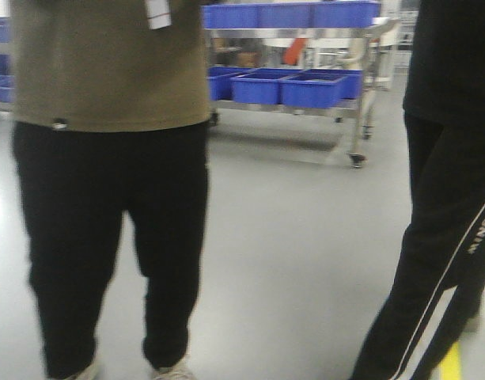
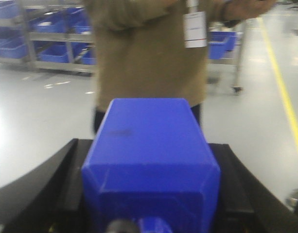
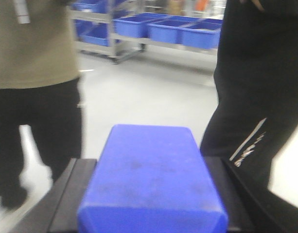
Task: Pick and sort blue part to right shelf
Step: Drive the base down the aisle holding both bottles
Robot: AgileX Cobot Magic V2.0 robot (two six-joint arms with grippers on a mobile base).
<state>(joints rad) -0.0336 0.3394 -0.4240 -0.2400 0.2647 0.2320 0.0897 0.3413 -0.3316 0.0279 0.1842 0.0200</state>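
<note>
Blue part [image 3: 151, 184]: clamped between the fingers [image 3: 71, 194] of the right end effector [image 3: 151, 165]. Left end effector [image 2: 151, 145]: closed on a wider blue block [image 2: 151, 160] (bevelled edges). Behind: olive-shirted person [image 1: 107, 71], blue bins [image 1: 305, 89].

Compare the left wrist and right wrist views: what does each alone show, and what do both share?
Left wrist only: a yellow floor line and a bevelled blue plastic block with a small round knob in the left hand. Right wrist only: black trousers with a white side stripe and a plain rectangular blue plastic block in the right hand. Both: the person in the olive top, blue plastic bins on metal shelving, grey floor.
</note>
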